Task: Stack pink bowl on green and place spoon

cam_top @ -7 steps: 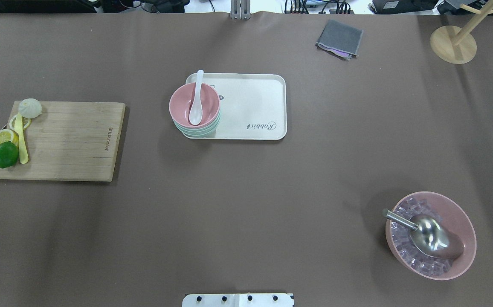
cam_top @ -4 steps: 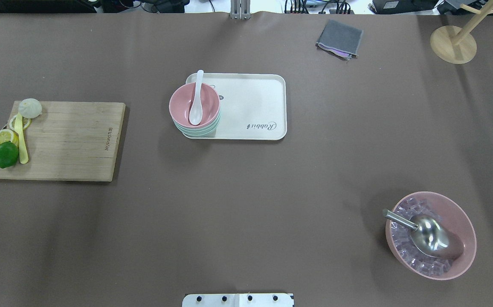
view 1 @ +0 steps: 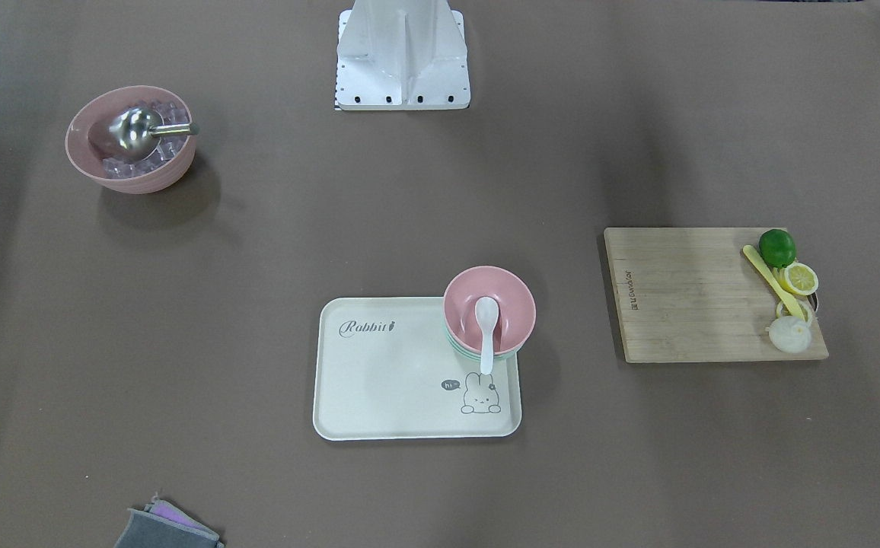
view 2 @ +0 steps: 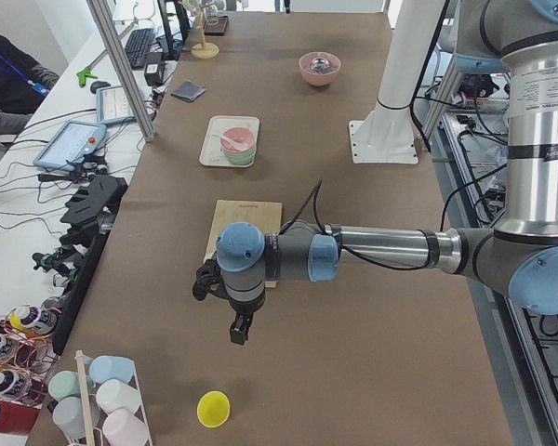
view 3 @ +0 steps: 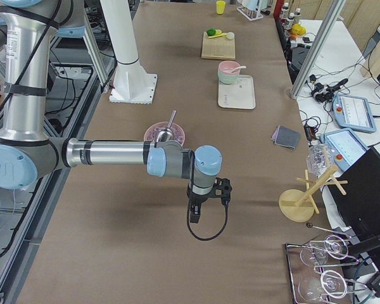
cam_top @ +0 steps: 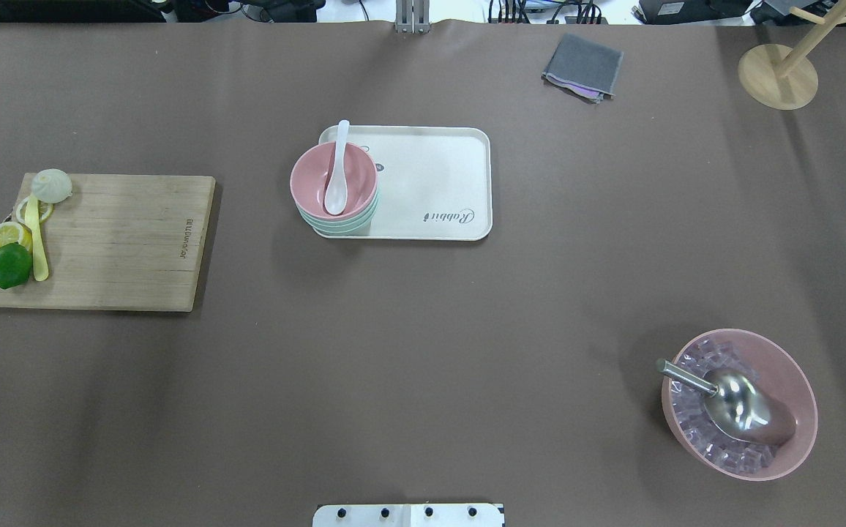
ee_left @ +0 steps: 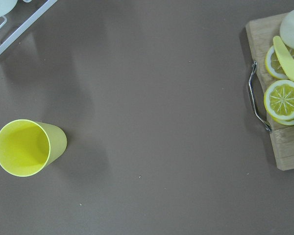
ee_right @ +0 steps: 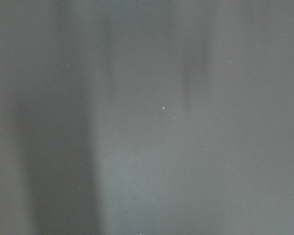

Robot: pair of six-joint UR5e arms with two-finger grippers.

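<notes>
Nested upright on top of the green bowls, at the end of the cream tray toward the robot's left: the pink bowl. Inside it, scoop end down in the hollow and handle leaned over the far rim, pointing away from the robot: the white spoon. Well off toward the left side of the table, a wooden cutting board, carrying along its outer edge a lime, lemon slices, a yellow knife and a pale bun. Near the right front of the table, a larger pink bowl filled with clear ice cubes, with a metal scoop lying in it. Along the far edge, a folded grey cloth and a round-based wooden stand. Seen only in the left side view, held above bare table past the board's end and near a yellow cup: the left gripper. Cannot tell from there whether its claw is apart or together. Seen in the right side view, over the brown table cover beyond the ice bowl: the right gripper. Likewise cannot tell how its claw is set. Well apart from the tray and the stacked bowls, both of them.
</notes>
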